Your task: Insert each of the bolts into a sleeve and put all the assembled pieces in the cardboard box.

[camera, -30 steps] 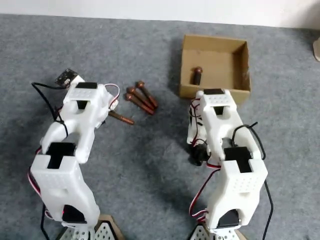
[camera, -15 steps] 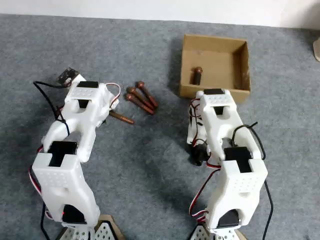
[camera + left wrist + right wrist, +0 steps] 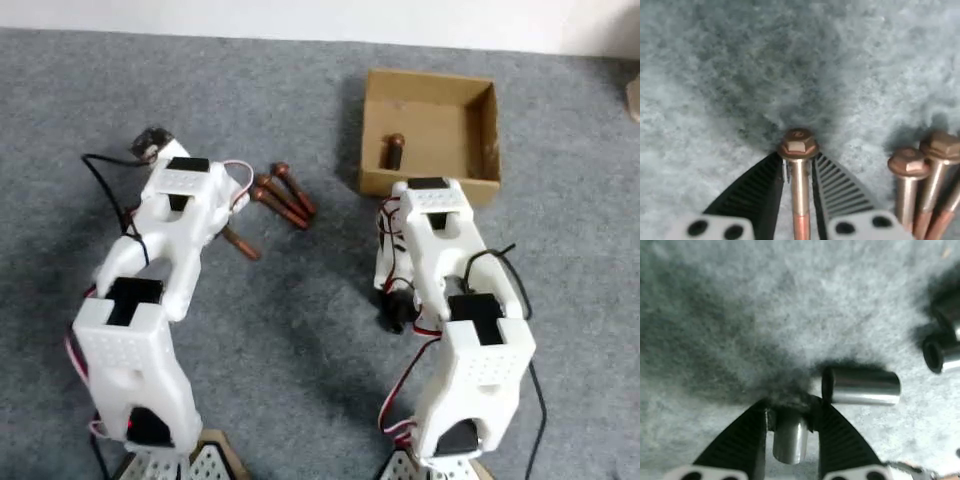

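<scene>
Clearly, the left jaws are clamped on a copper bolt [image 3: 799,175], whose hex head pokes out past their tips over the grey tabletop [image 3: 300,330]. In the high view the left arm [image 3: 170,220] stands left of centre, with the loose bolts [image 3: 285,198] just right of it, side by side and touching. The right jaws grip a short metal sleeve [image 3: 788,440] by its sides. A second sleeve [image 3: 862,385] lies just beyond them on its side, and more sleeves [image 3: 942,352] lie farther off. The cardboard box [image 3: 420,77] sits in the upper right of the high view, and a finished piece [image 3: 394,151] lies near its left wall.
</scene>
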Action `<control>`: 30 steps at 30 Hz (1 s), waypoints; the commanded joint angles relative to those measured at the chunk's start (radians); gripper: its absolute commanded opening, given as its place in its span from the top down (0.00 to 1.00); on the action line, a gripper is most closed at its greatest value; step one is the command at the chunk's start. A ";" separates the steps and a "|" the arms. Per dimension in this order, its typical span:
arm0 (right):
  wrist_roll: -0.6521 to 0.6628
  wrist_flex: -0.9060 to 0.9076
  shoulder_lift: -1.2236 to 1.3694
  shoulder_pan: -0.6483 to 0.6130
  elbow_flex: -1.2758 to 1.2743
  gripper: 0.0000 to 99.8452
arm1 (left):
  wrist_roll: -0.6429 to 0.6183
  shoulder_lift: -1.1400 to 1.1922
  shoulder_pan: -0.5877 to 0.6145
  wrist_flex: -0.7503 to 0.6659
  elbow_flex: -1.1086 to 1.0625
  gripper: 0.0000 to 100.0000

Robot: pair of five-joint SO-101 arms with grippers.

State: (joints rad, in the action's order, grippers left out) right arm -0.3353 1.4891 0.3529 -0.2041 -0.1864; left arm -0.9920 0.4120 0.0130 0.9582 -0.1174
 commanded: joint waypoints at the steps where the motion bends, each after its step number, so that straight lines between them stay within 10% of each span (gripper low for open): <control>1: -0.003 0.033 -0.073 0.001 0.012 1.00 | 0.049 -0.044 -0.041 -0.005 0.024 1.00; 11: -0.009 -0.045 -0.367 -0.004 -0.174 1.00 | 0.107 -0.481 -0.058 -0.008 -0.214 1.00; 22: -0.003 -0.555 -0.708 -0.007 -0.576 1.00 | 0.359 -0.842 -0.087 -0.505 -0.697 1.00; 30: 0.130 -0.851 -0.883 -0.116 -0.835 1.00 | 0.531 -1.012 -0.166 -0.612 -0.796 1.00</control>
State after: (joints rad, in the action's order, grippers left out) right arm -0.2739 0.7327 -0.4404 -0.2501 -0.9597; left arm -0.5148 -0.5148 -0.1128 0.3890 -0.9198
